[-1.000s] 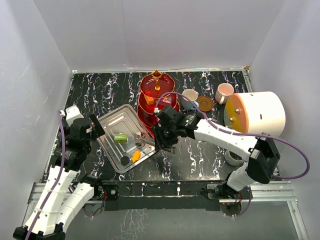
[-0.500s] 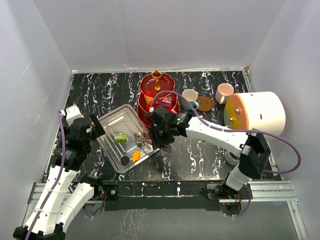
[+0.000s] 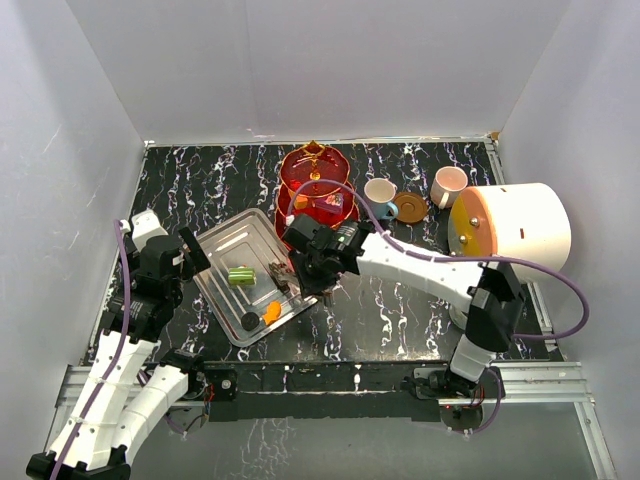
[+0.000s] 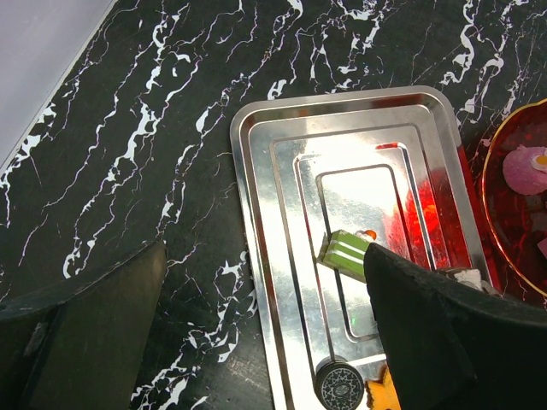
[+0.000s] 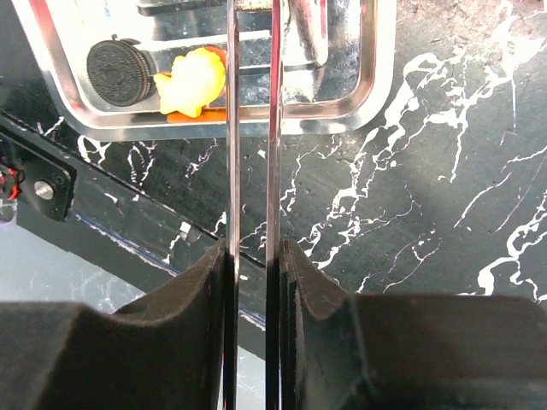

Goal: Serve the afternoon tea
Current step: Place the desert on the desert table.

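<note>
The red three-tier stand stands at the back middle with sweets on its tiers; its rim shows in the left wrist view. My right gripper is shut on metal tongs, whose tips reach over the silver tray near a brown sweet. A green sweet, a black cookie and an orange-yellow sweet lie in the tray. My left gripper is open and empty at the tray's left edge.
A blue cup, a brown saucer and a pink cup stand right of the stand. The big white cylinder with the orange face lies at the right. White walls enclose the black marble table.
My right arm has moved only slightly left with the tongs, still over the tray's right part. The left arm has not moved.
</note>
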You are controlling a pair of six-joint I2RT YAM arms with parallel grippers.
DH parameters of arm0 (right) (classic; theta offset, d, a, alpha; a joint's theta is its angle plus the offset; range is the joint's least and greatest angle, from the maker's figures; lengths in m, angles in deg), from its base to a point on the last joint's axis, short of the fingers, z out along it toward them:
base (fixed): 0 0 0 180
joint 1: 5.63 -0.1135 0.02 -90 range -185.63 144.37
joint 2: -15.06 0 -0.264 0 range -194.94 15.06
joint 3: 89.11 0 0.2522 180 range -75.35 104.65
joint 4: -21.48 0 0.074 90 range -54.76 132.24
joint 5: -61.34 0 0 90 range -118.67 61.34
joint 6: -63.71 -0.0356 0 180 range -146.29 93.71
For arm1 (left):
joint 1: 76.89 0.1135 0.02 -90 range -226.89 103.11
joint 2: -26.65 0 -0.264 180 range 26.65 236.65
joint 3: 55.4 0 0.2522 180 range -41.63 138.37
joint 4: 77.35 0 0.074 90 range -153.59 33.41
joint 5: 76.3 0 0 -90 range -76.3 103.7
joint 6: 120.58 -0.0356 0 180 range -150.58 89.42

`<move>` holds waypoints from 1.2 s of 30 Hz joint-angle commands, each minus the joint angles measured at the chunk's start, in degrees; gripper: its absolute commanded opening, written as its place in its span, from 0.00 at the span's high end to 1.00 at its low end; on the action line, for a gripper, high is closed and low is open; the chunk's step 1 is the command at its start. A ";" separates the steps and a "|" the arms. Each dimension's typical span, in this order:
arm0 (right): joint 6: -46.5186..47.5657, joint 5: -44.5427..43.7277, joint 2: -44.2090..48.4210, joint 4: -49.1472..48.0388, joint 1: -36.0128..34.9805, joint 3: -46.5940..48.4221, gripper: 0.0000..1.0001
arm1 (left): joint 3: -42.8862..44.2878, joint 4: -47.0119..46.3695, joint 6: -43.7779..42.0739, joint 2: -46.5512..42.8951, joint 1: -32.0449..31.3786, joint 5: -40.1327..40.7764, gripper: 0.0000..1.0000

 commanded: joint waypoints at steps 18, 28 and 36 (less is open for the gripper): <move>0.45 -12.57 22.94 14.17 7.59 8.98 0.83 | 1.23 -0.62 -0.79 -0.39 -0.08 -0.41 0.01; 4.47 -7.67 18.80 9.86 10.40 8.05 0.83 | 1.31 -0.35 -0.59 -0.47 -0.08 0.26 0.01; 5.85 -6.11 14.73 4.01 11.47 6.49 0.83 | 1.30 -0.19 -0.48 -0.34 -0.08 0.47 0.01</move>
